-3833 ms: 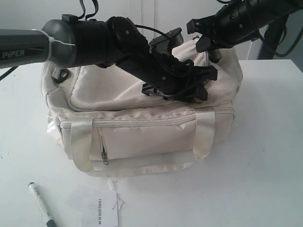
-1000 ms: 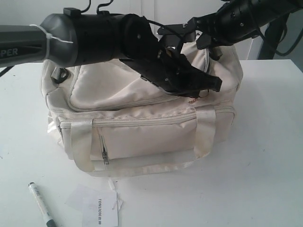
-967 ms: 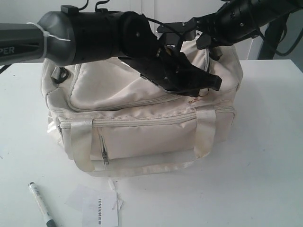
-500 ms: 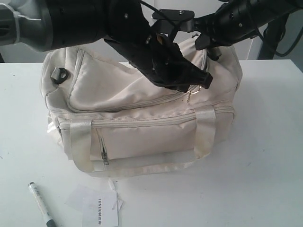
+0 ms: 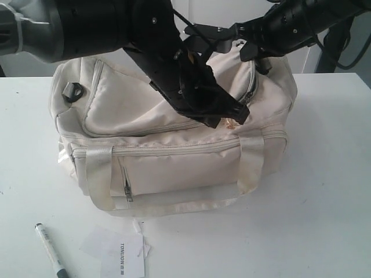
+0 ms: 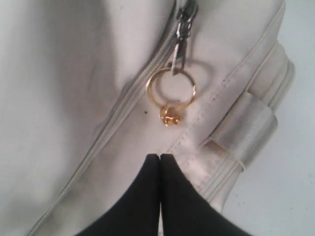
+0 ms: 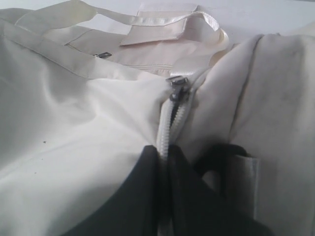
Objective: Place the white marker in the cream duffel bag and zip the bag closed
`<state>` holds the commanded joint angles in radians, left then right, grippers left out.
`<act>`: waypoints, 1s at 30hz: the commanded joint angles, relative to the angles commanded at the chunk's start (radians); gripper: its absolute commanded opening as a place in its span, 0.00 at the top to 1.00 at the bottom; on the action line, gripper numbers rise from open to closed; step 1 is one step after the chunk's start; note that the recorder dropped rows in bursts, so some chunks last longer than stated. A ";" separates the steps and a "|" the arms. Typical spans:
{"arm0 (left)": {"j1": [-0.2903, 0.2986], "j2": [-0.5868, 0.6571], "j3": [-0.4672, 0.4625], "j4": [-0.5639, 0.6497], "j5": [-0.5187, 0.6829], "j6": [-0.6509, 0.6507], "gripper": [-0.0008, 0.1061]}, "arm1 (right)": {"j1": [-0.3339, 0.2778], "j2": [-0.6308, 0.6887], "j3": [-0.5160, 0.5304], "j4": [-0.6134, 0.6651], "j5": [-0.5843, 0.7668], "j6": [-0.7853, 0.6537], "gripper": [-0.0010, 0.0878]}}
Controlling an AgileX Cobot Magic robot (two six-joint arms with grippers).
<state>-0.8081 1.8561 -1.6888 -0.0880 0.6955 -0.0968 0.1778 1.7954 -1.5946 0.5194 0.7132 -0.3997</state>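
Our left fingers (image 6: pixel 145 196), closed empty, point at the zip ring (image 6: pixel 149 91) just ahead; right fingers (image 7: pixel 142 196) pinch the bag (image 5: pixel 174 162).

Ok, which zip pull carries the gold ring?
The curved top zipper's pull, just ahead of the left arm's jaws; the front pocket's pull hangs plain, ringless.

Robot lab bench, seemingly — bare white tabletop (image 5: pixel 324 191), plain pale wall (image 5: pixel 29 68), black robot arm (image 5: pixel 104 26)

Closed hand (image 6: pixel 160 157) near gold zipper ring (image 6: pixel 170 91)
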 joint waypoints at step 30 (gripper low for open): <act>0.227 0.118 -0.033 -0.893 0.049 0.380 0.23 | 0.000 0.000 0.000 0.004 0.001 0.000 0.99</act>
<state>-0.5815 1.9738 -1.7221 -0.9814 0.7444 0.2830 0.1778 1.7954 -1.5946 0.5238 0.7138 -0.3997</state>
